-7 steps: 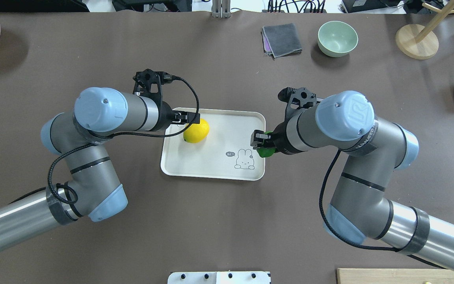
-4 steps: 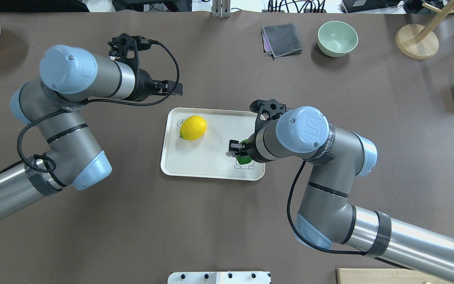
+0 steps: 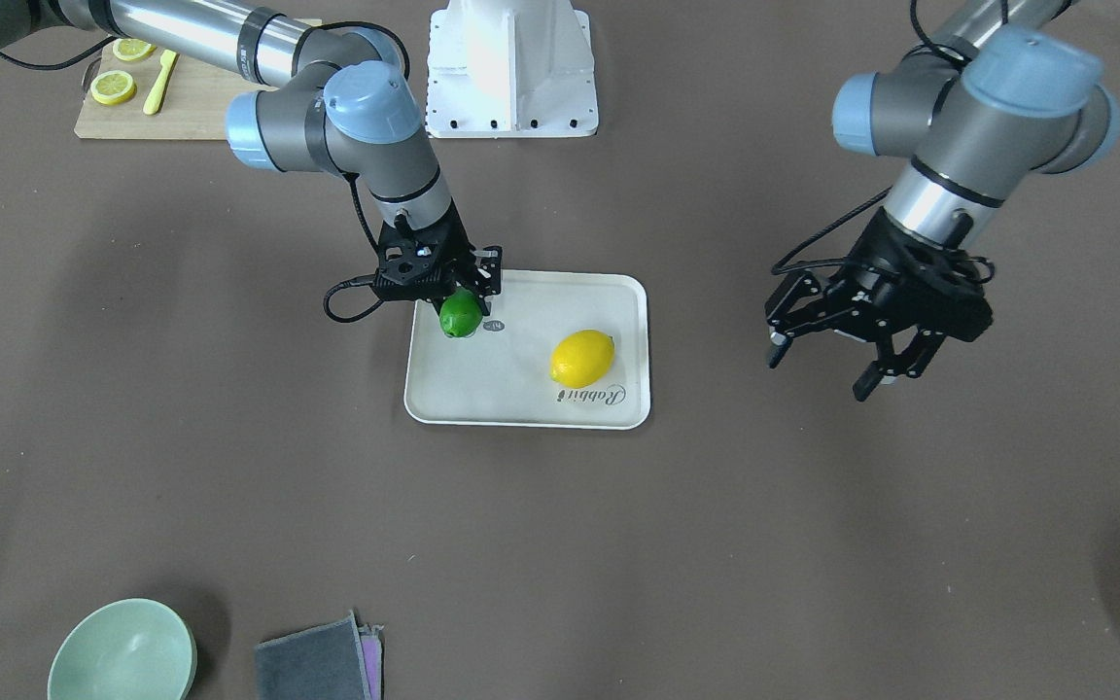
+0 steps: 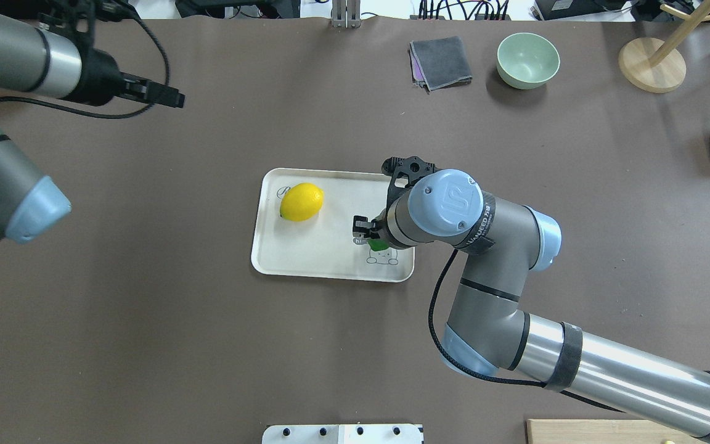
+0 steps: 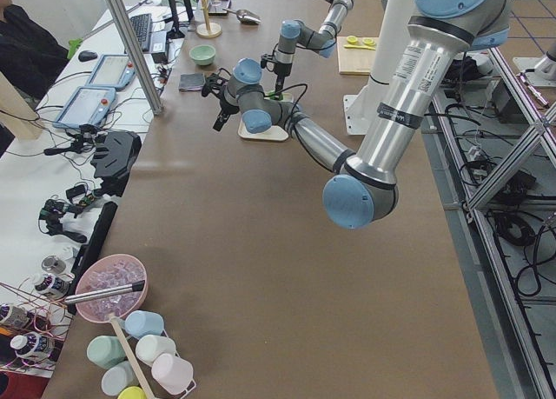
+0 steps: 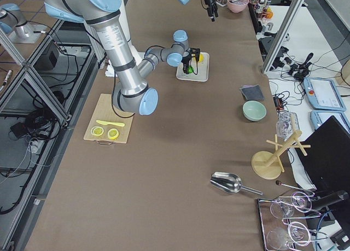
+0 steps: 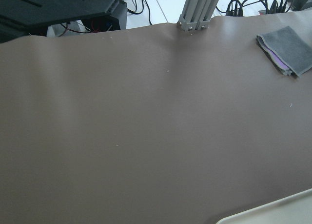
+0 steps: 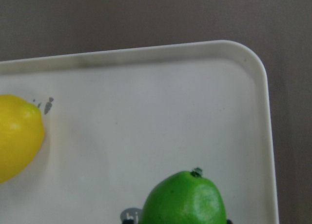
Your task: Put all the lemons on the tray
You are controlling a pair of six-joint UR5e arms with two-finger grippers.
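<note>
Within the tray (image 3: 511, 387), gripped lemon (image 3: 459, 315) beside loose lemon (image 3: 581, 358).

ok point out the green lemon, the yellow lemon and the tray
green lemon (image 3: 459, 313): front-facing view, centre of its visible skin
yellow lemon (image 3: 581, 357): front-facing view, centre of its peel
tray (image 3: 482, 389): front-facing view, bare floor

One yellow lemon (image 4: 301, 201), one green lemon (image 3: 460, 314), one tray (image 4: 330, 246) — one bowl (image 4: 515, 68), one cloth (image 4: 441, 61), one cutting board (image 3: 200, 107)
</note>
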